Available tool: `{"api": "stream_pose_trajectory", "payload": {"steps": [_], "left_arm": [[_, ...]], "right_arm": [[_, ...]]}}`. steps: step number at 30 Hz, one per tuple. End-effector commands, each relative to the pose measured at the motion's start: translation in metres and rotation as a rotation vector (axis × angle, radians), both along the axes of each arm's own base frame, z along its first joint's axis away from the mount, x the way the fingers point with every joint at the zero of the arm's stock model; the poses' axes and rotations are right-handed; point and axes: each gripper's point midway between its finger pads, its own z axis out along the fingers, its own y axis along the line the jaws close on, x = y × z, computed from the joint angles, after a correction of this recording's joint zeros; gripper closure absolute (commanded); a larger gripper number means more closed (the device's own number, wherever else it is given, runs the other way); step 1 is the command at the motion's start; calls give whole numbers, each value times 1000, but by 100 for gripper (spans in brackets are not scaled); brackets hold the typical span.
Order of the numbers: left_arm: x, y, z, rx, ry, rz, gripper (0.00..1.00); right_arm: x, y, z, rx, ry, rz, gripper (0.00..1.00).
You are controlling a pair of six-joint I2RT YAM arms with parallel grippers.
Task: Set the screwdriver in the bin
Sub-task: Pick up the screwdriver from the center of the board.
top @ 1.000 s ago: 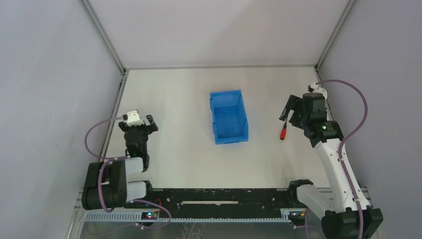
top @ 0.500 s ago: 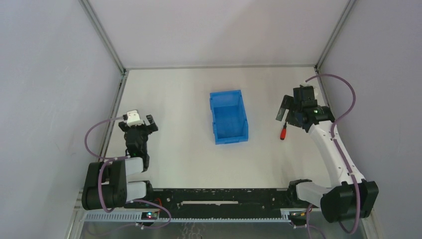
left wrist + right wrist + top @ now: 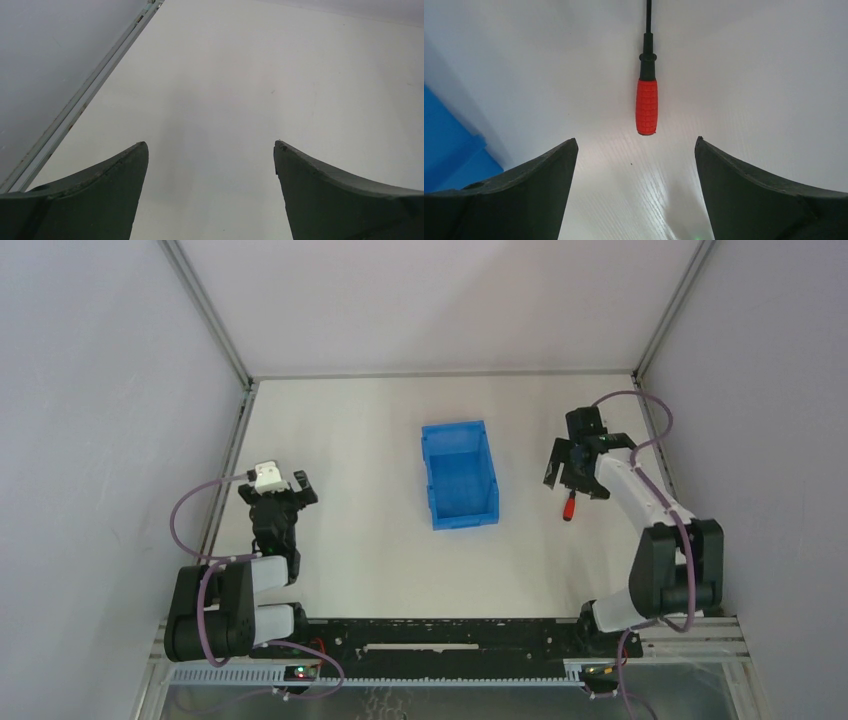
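Spanning the scene, one white table (image 3: 350, 540) carries one blue bin (image 3: 459, 476) at its middle, open side up. Two arms stand at the near edge. The left arm (image 3: 225, 595) is folded low, and the left gripper (image 3: 287, 487) is spread wide over bare table. The right arm (image 3: 650, 510), elbow raised, points the right gripper (image 3: 572, 483) down over the one screwdriver (image 3: 646, 105), jaws parted and holding nothing. The screwdriver lies flat on the table, right of the bin and apart from it. Since a second ago the right arm has folded and drawn its gripper leftward; bin and screwdriver have not moved.
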Motion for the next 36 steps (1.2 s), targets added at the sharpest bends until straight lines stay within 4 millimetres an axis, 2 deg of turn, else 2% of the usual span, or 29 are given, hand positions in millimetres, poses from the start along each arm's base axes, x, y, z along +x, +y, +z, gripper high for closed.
{"api": "stream_pose_trajectory", "payload": {"steps": [1, 5, 11, 23, 27, 31, 36], "left_arm": [[11, 1, 28, 23, -77, 3, 0], [11, 1, 27, 23, -76, 3, 0], [11, 1, 27, 22, -75, 4, 0], [11, 1, 27, 23, -74, 3, 0], [11, 1, 28, 23, -77, 3, 0], [11, 1, 27, 22, -75, 4, 0], [11, 1, 27, 23, -74, 4, 0]], "right_arm": [[23, -2, -7, 16, -17, -8, 6], [24, 0, -31, 28, 49, -4, 10], [23, -3, -55, 52, 96, -24, 16], [18, -8, -90, 82, 149, -36, 25], [13, -9, -99, 81, 168, -42, 31], [9, -13, -105, 75, 175, -49, 40], [4, -16, -111, 63, 185, -44, 64]]}}
